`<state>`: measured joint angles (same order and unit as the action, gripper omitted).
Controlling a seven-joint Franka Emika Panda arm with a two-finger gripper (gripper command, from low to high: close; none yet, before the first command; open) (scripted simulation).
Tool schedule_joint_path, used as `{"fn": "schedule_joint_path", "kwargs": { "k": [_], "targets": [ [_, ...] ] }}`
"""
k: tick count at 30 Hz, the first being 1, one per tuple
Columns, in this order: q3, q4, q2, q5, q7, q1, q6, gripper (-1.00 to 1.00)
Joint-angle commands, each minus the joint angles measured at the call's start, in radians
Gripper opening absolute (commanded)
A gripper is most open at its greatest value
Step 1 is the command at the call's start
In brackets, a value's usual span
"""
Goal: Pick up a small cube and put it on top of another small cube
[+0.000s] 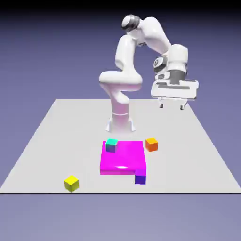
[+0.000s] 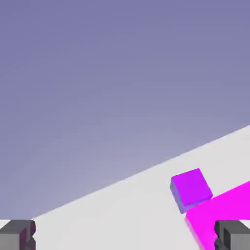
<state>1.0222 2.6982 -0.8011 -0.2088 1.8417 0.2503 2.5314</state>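
The small orange cube (image 1: 151, 144) sits on the table just off the far right corner of the flat magenta block (image 1: 122, 159). The small teal-green cube (image 1: 111, 145) rests on that block's far left corner. My gripper (image 1: 172, 106) hangs high above the table, behind the orange cube and toward the exterior view's right. It is open with nothing between its fingers. In the hand view the gripper (image 2: 125, 238) shows only its two grey fingertips (image 2: 19, 235), wide apart; neither the orange nor the teal-green cube appears there.
A dark blue cube (image 1: 140, 178) touches the magenta block's near right corner and shows violet (image 2: 191, 188) in the hand view beside the block (image 2: 229, 209). A yellow cube (image 1: 71, 183) lies near the table's front left edge.
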Motion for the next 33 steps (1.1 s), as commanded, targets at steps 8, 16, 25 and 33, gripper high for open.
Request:
{"fn": "schedule_joint_path", "kwargs": {
  "k": [8, 16, 25, 33],
  "targets": [
    [0.29, -0.032, -0.066, -0.059, 0.312, 0.074, -0.143, 0.0],
    [0.58, -0.063, -0.131, -0.118, 0.624, 0.149, -0.287, 0.0],
    [0.906, -0.099, -0.205, -0.185, 0.976, 0.233, -0.448, 0.0],
    [1.14, -0.059, -0.25, -0.27, 1.045, 0.384, -0.302, 0.0]
  ]
}}
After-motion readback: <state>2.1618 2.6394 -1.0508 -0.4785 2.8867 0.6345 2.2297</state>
